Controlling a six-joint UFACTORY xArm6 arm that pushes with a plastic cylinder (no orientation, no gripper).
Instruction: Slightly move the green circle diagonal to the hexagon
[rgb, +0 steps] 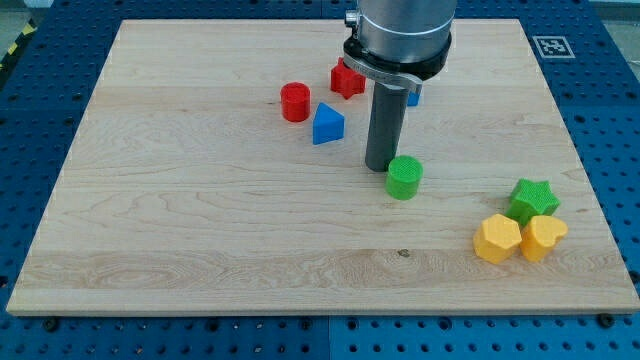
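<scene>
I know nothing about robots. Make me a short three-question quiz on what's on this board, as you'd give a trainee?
1. True or false: my tip is on the view's right of the green circle.
2. Which block sits nearest the yellow hexagon? A) red circle B) yellow heart C) blue triangle
3. Fill in: the green star lies toward the view's ___ from the hexagon.

Key: 1 false, the tip is just to the circle's left, close beside it. 2 B. 3 top, slightly right.
</scene>
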